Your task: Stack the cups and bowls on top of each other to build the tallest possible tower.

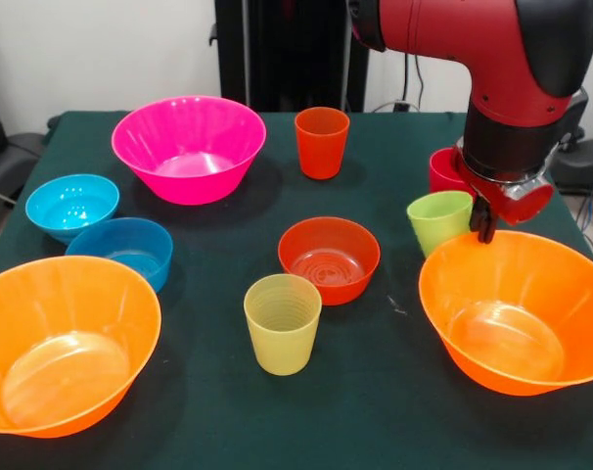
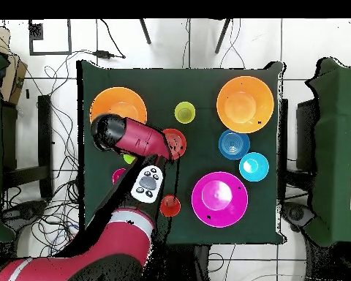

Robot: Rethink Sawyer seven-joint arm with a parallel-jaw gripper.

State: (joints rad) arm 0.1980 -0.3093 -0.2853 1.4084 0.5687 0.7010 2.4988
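My gripper (image 1: 484, 227) hangs at the far rim of the right large orange bowl (image 1: 517, 308), just right of the lime green cup (image 1: 439, 220). It is closed, and in the overhead view the arm covers it. The red-pink cup (image 1: 445, 171) is partly hidden behind the wrist. The orange cup (image 1: 322, 142) stands at the back and the ribbed yellow cup (image 1: 282, 323) in front. A small red-orange bowl (image 1: 329, 258) sits mid-table. On the left are the magenta bowl (image 1: 189, 147), light blue bowl (image 1: 71, 206), darker blue bowl (image 1: 122, 253) and second orange bowl (image 1: 67, 343). Nothing is stacked.
From above, the red arm (image 2: 138, 139) crosses the table over part of the red-orange bowl (image 2: 177, 139) and most of the green cup (image 2: 129, 158). The dark green table (image 2: 208, 80) ends close in front of the two orange bowls (image 2: 118, 106) (image 2: 244, 104). Cables lie on the floor around it.
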